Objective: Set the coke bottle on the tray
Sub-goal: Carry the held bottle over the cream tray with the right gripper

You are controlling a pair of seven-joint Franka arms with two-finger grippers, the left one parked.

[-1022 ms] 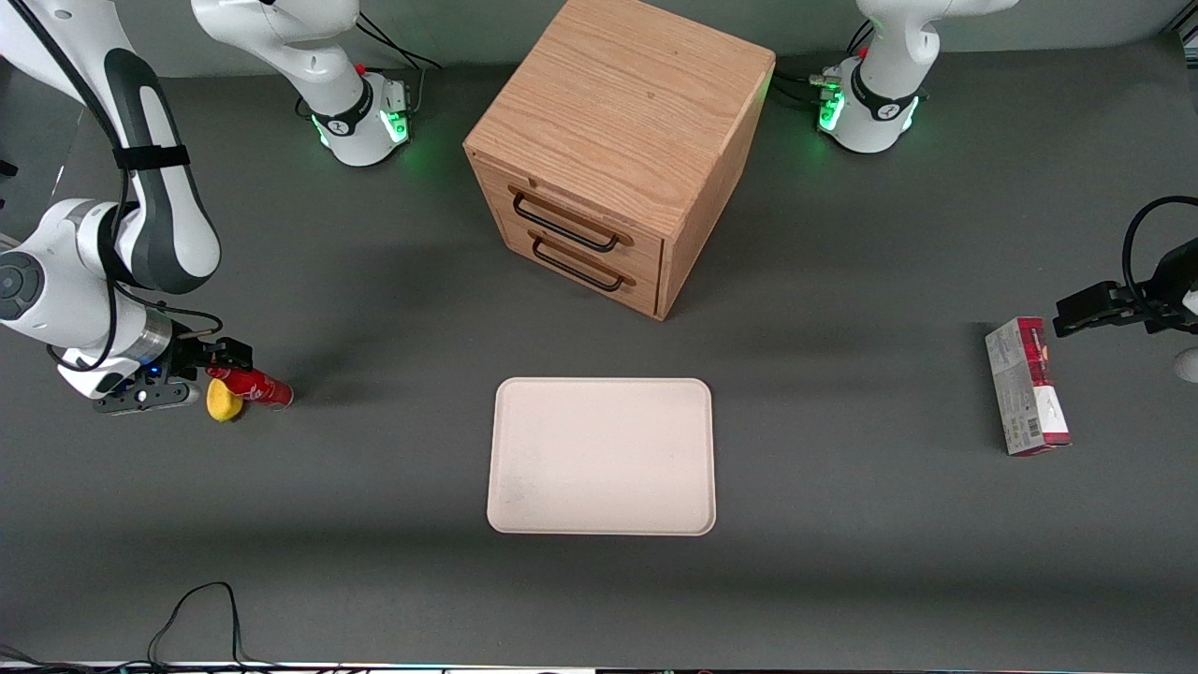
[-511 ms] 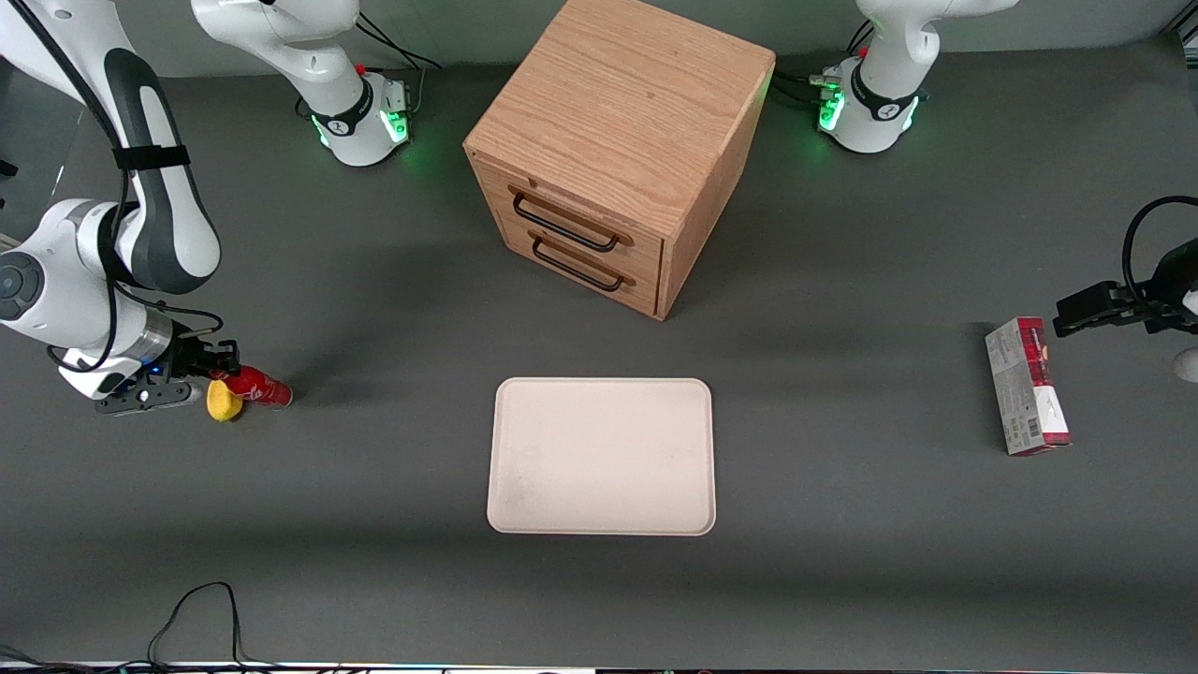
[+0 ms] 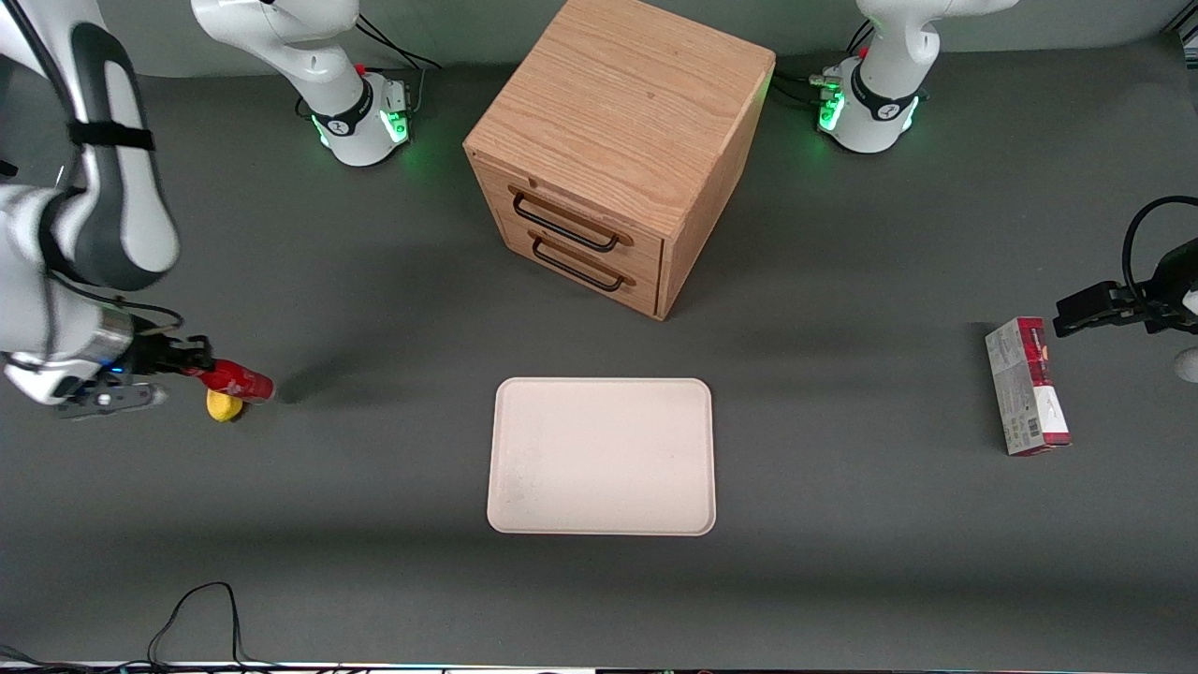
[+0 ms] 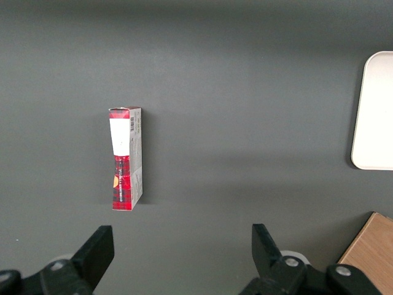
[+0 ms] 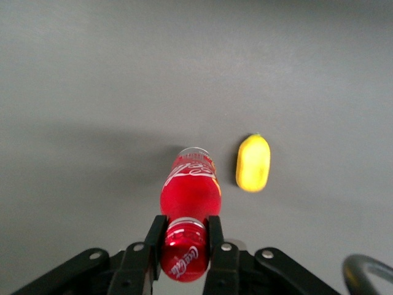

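My right gripper point(image 3: 192, 368) point(image 5: 183, 232) is shut on the neck of the coke bottle point(image 3: 236, 381) point(image 5: 190, 190), just under its red cap. The slim red bottle hangs straight down from the fingers point(image 5: 155, 236), lifted a little off the dark table at the working arm's end. In the wrist view its base points away from the camera with the table showing beneath it. The cream-white tray point(image 3: 601, 456) lies flat in the middle of the table, nearer the front camera than the cabinet and well apart from the bottle.
A small yellow lemon-like object point(image 3: 223, 405) point(image 5: 253, 163) lies on the table right beside the bottle, slightly nearer the camera. The wooden two-drawer cabinet point(image 3: 618, 150) stands mid-table. A red-and-grey carton point(image 3: 1026, 386) point(image 4: 126, 157) lies toward the parked arm's end.
The gripper has risen, taking the coke bottle with it. The bottle has come off the table; the lemon stays put.
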